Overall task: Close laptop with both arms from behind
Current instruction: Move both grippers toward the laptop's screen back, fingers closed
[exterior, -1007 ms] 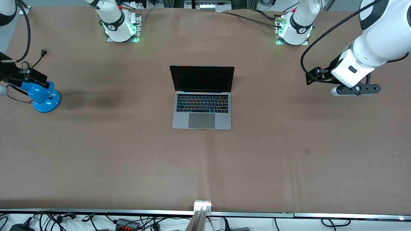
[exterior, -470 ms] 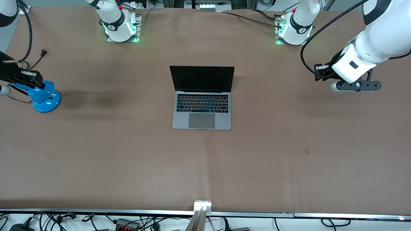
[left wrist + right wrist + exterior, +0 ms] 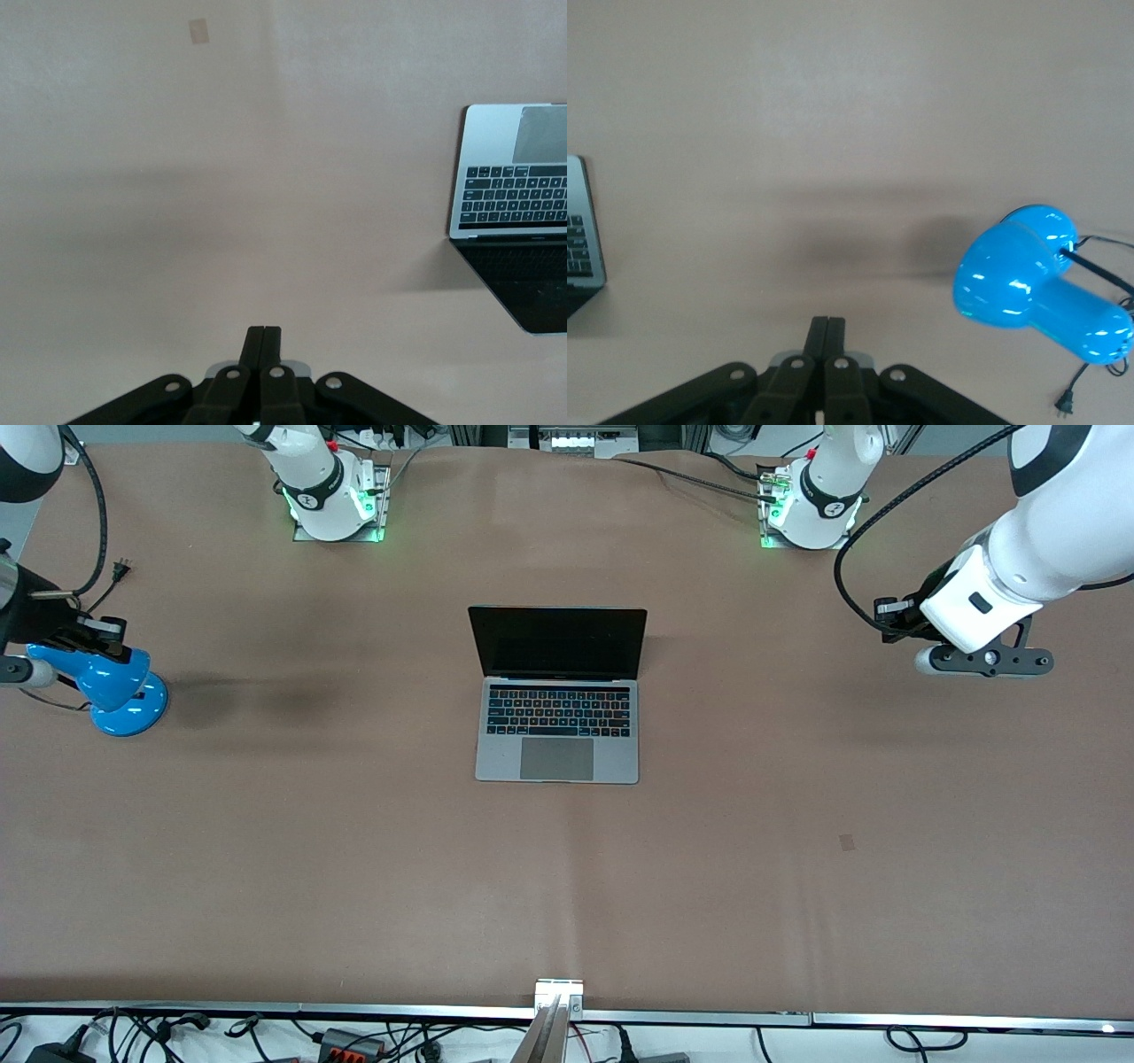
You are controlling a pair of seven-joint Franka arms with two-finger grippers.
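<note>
- Front view gives you the laptop [image 3: 557, 695] open near the middle of the table [image 3: 354, 850], its black screen upright and turned toward the front camera, its keyboard and trackpad flat on the brown surface.
- You have nothing touching the laptop; both arms are well apart from it, one toward each end of the table.
- Your left gripper [image 3: 982, 662] hangs in the air over bare table toward the left arm's end, at about the level of the laptop's hinge in the front view.
- Left wrist view shows you that gripper [image 3: 263, 341] with its two fingers pressed together, no gap between them and nothing held. The laptop [image 3: 514, 226] sits at the edge of that picture, keyboard and dark screen both showing.
- Your right gripper [image 3: 19, 669] sits at the edge of the front view, over the right arm's end of the table, just beside a blue desk lamp [image 3: 111, 686].
- Right wrist view shows you that gripper [image 3: 827, 332] closed as well, fingers meeting, empty. The blue lamp [image 3: 1036, 283] lies close by in that picture, with its black cord and plug [image 3: 1067, 403] trailing off it, and one corner of the laptop [image 3: 583, 230] shows at the edge.
- You can see the lamp's round base resting on the table, with a dark shadow stretching from it toward the laptop.
- A small darker patch [image 3: 847, 841] marks the table nearer the front camera than the left gripper's spot.
</note>
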